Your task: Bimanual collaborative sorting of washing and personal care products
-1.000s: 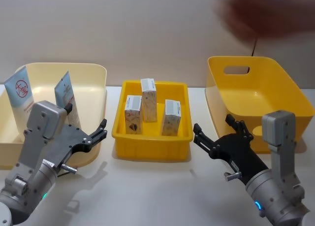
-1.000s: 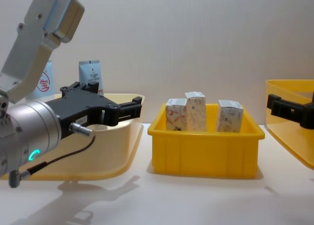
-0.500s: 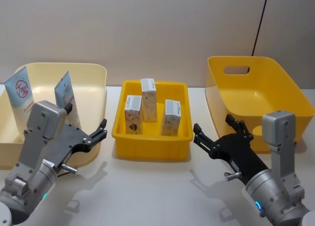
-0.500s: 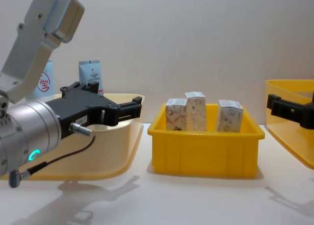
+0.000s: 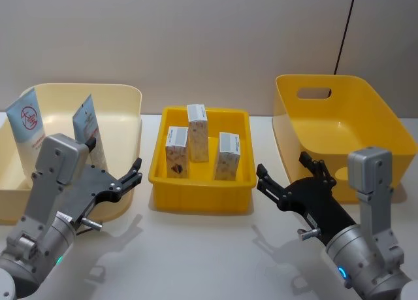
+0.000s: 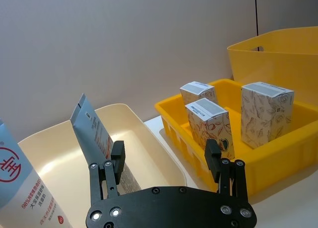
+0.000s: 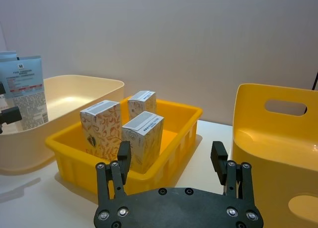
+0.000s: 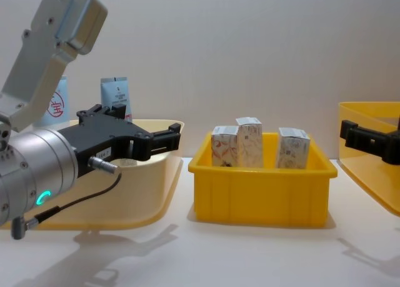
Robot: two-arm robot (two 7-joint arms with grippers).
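While both arms reached in low over the near edge of the bench (image 5: 209, 261), each pincer stood wide open and held nothing. The left pincer (image 5: 135, 172) hovered at the front right corner of the cream bin (image 5: 124, 91), fingertips just past its rim and pointing toward the yellow tray (image 5: 199, 200). The right pincer (image 5: 282, 168) hovered over the bare strip of bench between that tray and the large yellow bin (image 5: 353, 91), its outer finger close to the bin's near wall. Upright in the tray stood the rear carton (image 5: 197, 123) toward the back wall, the left carton (image 5: 177, 152) just beside and in front of it, and the right carton (image 5: 228, 155) — this one apart from the others, with free tray floor around it. In the cream bin the red-marked tube (image 5: 26, 125) leaned at the far left, and the second tube (image 5: 87, 127) stood just behind the left arm. Open bench lay in front of the tray between the two pincers.
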